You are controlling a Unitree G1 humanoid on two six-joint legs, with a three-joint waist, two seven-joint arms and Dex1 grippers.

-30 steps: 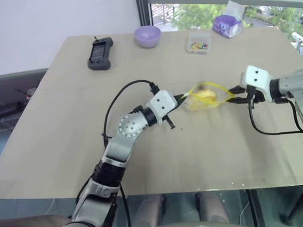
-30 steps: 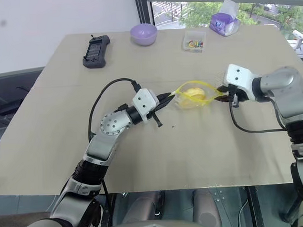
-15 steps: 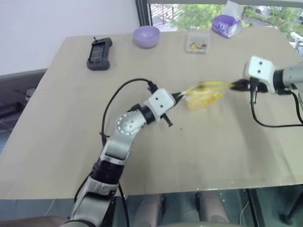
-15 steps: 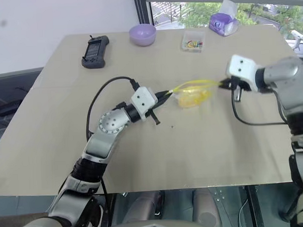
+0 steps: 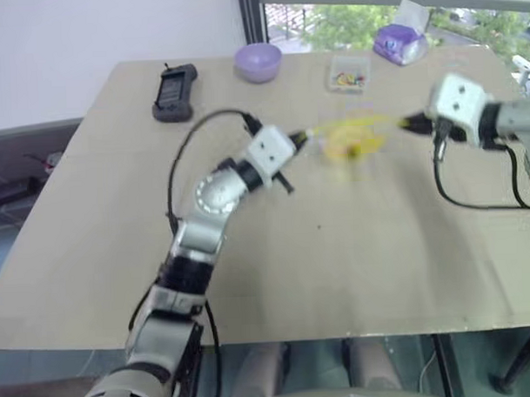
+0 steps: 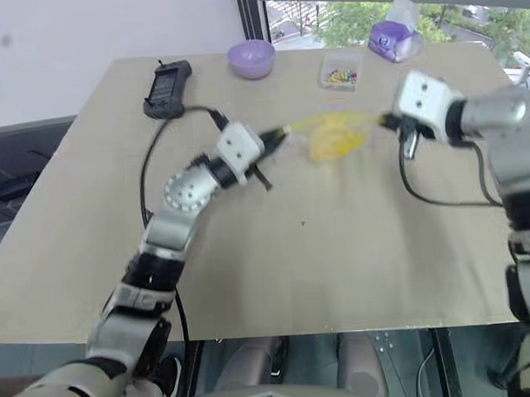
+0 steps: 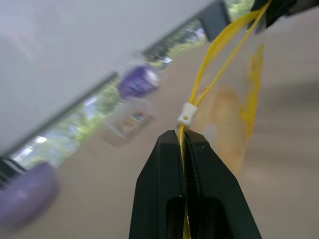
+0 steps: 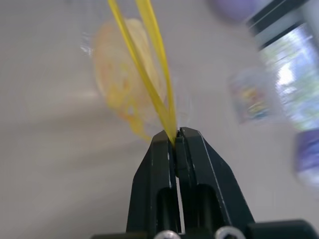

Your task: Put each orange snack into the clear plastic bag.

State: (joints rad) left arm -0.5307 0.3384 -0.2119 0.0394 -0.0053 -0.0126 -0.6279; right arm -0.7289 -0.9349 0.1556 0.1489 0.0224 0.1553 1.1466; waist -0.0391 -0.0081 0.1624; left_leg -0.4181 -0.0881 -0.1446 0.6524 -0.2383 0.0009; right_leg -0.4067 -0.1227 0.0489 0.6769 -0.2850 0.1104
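The clear plastic bag [image 5: 353, 140] hangs above the table, stretched between my two grippers by its yellow seal strip. The orange snack [image 8: 119, 74], a round yellow-orange bun, sits inside the bag and shows through the film [image 7: 224, 119]. My left gripper [image 5: 305, 134] is shut on the strip's left end, just behind the small white slider [image 7: 185, 114]. My right gripper [image 5: 408, 122] is shut on the strip's right end [image 8: 175, 137]. The two yellow strips run close together between the grippers.
At the far side of the beige table [image 5: 277, 294] lie a black handheld device [image 5: 174, 90], a purple bowl [image 5: 258, 61], a small clear box of coloured bits [image 5: 349, 74] and a purple wrapped pack [image 5: 401, 44]. A window runs behind them.
Both grippers have carried the bag up and farther from me. The bag's mouth, a wide loop a second ago, is now pulled narrow.
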